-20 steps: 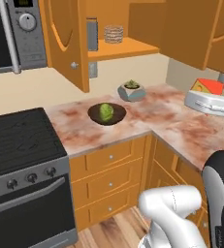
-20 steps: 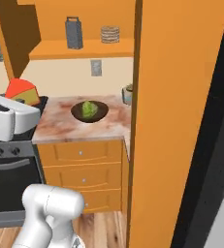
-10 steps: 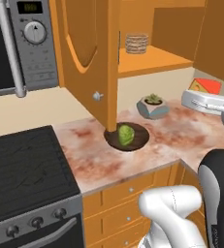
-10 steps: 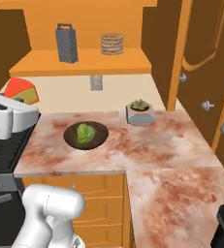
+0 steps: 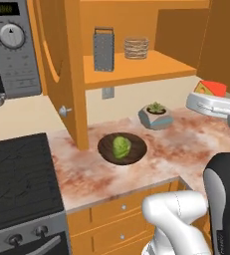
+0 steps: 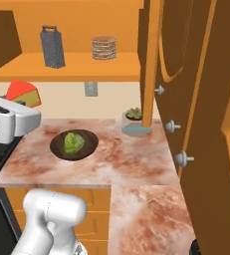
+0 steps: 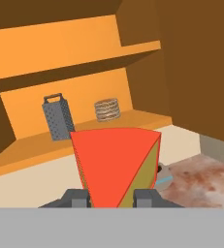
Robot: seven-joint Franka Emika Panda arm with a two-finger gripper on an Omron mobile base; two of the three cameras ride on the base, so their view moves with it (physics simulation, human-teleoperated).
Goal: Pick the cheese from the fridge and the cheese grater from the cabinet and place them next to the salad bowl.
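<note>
left base view: the whole scene has shifted against the earlier pictures, so the base has driven and the cameras with it; the things themselves have not moved. the open cabinet (image 5: pixel 61 74) now stands close ahead, its shelf fully exposed. judgement: the robot is being positioned at the drop-off area, cheese step near completion, grater step not begun.

the counter (image 5: pixel 186 149) carries the salad bowl (image 5: pixel 122 148), with the succulent pot (image 5: pixel 156 116) near it toward the wall. the cheese grater (image 5: pixel 103 49) stands upright on the cabinet shelf, the woven basket (image 5: pixel 136 48) beside it.

the gripper (image 7: pixel 111 196) is closed on the cheese (image 7: pixel 116 167), held in the air above the counter, well apart from the bowl. in the base views the wedge shows above the white hand.

hidden or unclear: the finger contact faces are covered by the wedge; the fridge is out of frame; the pot is partly behind the door edge in the right base view.
</note>
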